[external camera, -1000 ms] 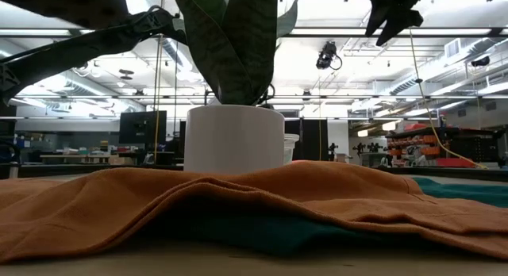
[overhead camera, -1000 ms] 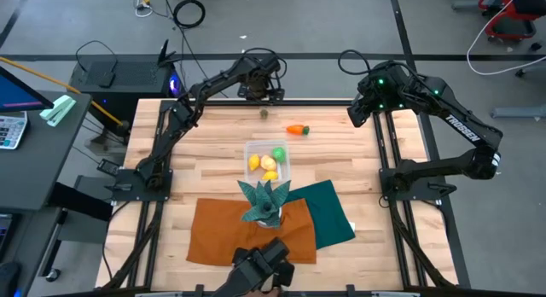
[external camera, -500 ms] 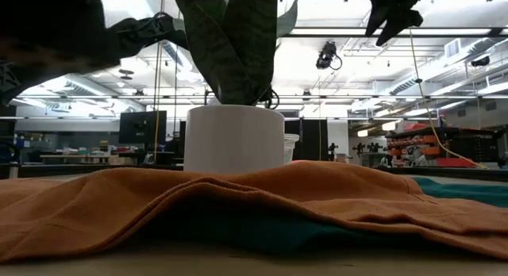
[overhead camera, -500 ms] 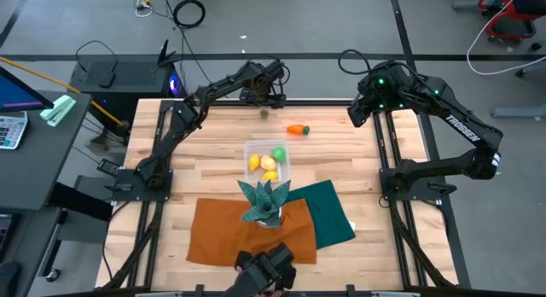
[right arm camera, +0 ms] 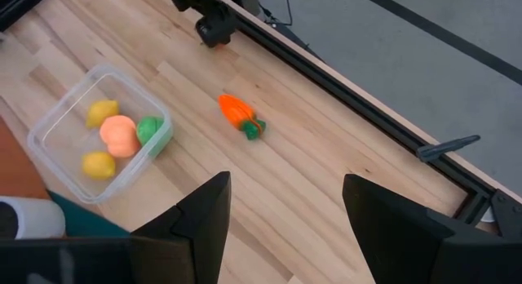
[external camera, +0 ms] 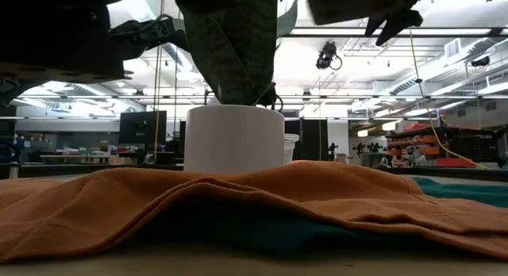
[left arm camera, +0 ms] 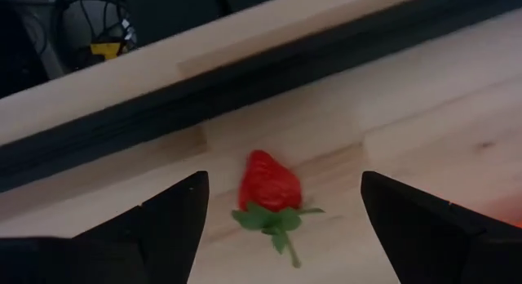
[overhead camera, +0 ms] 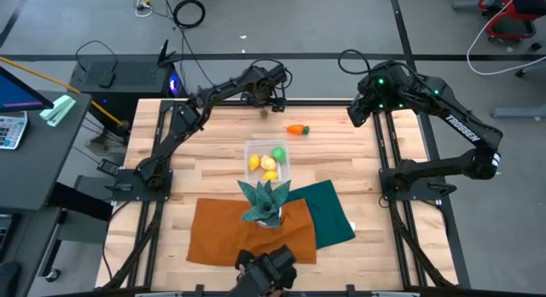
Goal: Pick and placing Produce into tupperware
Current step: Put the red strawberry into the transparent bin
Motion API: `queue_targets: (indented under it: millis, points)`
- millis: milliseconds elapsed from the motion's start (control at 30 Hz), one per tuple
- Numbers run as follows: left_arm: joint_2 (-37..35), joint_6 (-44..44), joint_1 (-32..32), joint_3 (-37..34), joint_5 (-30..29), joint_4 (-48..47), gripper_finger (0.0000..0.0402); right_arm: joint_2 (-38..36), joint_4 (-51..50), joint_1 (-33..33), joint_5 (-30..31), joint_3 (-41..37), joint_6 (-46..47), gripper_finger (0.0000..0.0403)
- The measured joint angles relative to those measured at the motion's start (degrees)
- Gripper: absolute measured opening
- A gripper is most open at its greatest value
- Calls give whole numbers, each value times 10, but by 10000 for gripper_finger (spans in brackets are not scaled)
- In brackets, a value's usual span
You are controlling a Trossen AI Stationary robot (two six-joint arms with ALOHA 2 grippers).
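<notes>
A red toy strawberry (left arm camera: 269, 184) with green leaves lies on the wood close to the table's far rail, and shows as a small speck (overhead camera: 265, 113) in the high view. My left gripper (left arm camera: 281, 215) hovers over it, open, one finger on each side, touching nothing; from above it (overhead camera: 271, 96) is at the far edge. An orange carrot (overhead camera: 296, 129) lies right of the strawberry. The clear container (overhead camera: 282, 171) holds yellow, orange and green pieces (right arm camera: 120, 135). My right gripper (right arm camera: 285, 215) hangs open, high over the far right part of the table (overhead camera: 362, 111).
A teal spiky plant in a white pot (external camera: 234, 139) stands just near of the container, on an orange cloth (overhead camera: 226, 233) that overlaps a teal cloth (overhead camera: 331, 210). A dark device (overhead camera: 266, 269) sits at the near edge. Bare wood lies left and right of the container.
My left gripper has come down a little at the far edge, ending over the strawberry. The right arm and the produce have stayed where they were.
</notes>
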Motion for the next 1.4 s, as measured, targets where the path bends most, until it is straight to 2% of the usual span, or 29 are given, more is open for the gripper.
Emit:
queue_targets:
  millis: [433,867,1400]
  points:
    - [9,3,12,0,23,-44,315,0,2,0,2,0,0,204]
    - [12,24,10,0,38,-37,300,0,2,0,9,0,-1,204]
    - [12,79,10,0,97,-38,259,0,2,0,9,0,2,204]
